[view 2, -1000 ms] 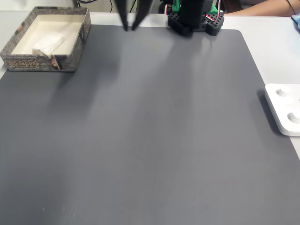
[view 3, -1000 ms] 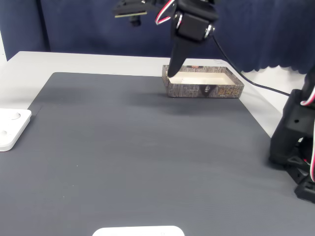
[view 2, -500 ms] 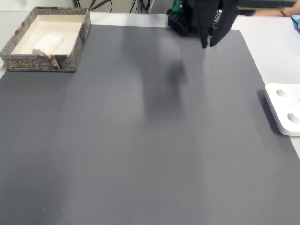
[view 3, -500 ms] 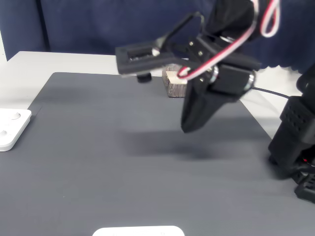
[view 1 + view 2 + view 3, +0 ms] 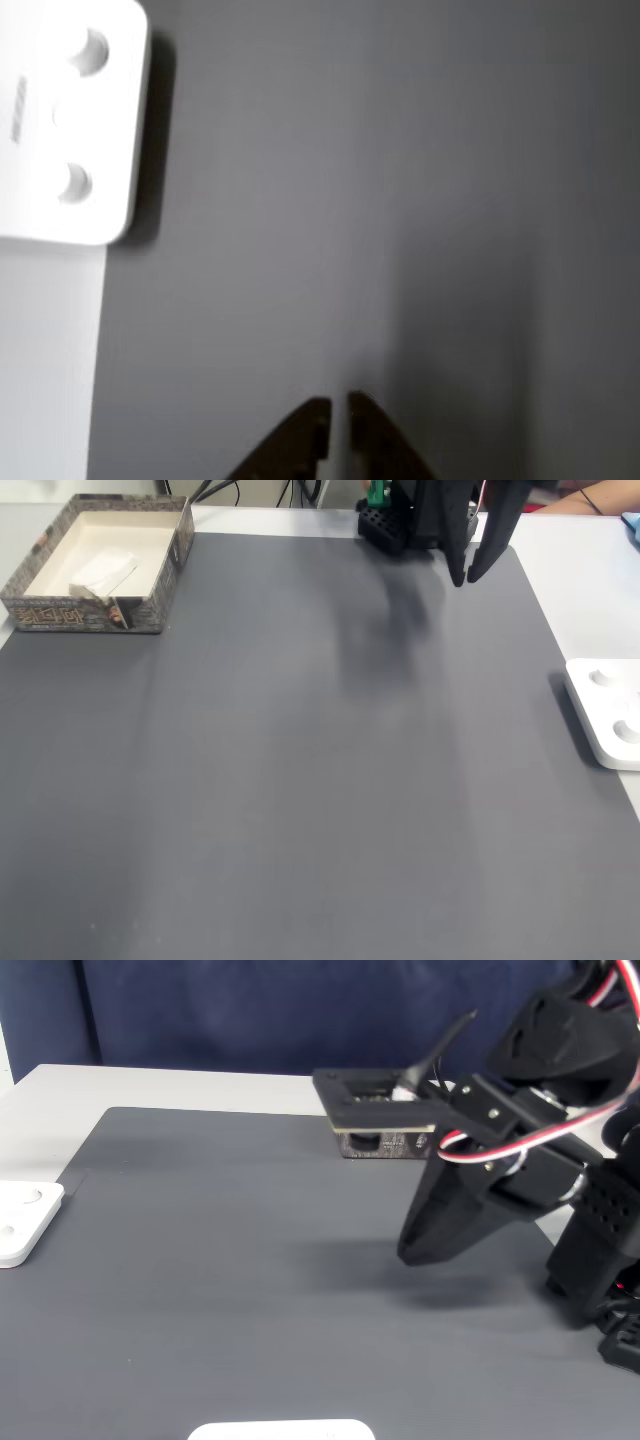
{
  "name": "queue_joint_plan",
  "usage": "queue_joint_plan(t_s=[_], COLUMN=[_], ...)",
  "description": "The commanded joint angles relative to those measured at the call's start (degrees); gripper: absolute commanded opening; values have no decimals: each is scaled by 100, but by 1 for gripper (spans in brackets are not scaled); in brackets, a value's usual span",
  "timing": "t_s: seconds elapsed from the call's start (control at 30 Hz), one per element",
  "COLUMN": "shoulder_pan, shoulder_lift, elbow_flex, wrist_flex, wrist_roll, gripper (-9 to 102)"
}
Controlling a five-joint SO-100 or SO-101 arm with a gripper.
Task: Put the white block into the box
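1. Lying inside the box [image 5: 170, 565] at the mat's far-left corner in a fixed view, the white block [image 5: 102, 572] rests on the cream floor.
2. The gripper [image 5: 465, 578] hangs above the dark mat [image 5: 300, 780] near its far-right edge, well apart from the box.
3. Its fingertips [image 5: 318, 425] sit almost together with a thin gap, holding nothing.
4. A white dimpled plate [image 5: 608, 710] lies at the mat's right edge.

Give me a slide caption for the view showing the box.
White block lies inside the box; tool hangs empty.
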Motion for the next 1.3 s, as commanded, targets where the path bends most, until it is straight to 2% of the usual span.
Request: queue_joint_plan(t_s=[0.0, 0.63, 1.27], shoulder_pan=[88, 255, 220], shoulder_lift=[721, 3366, 3727], elbow_flex=[343, 1775, 2329], wrist_flex=[-88, 26, 35], wrist_roll=[-35, 70, -114], gripper=[-2, -2, -2])
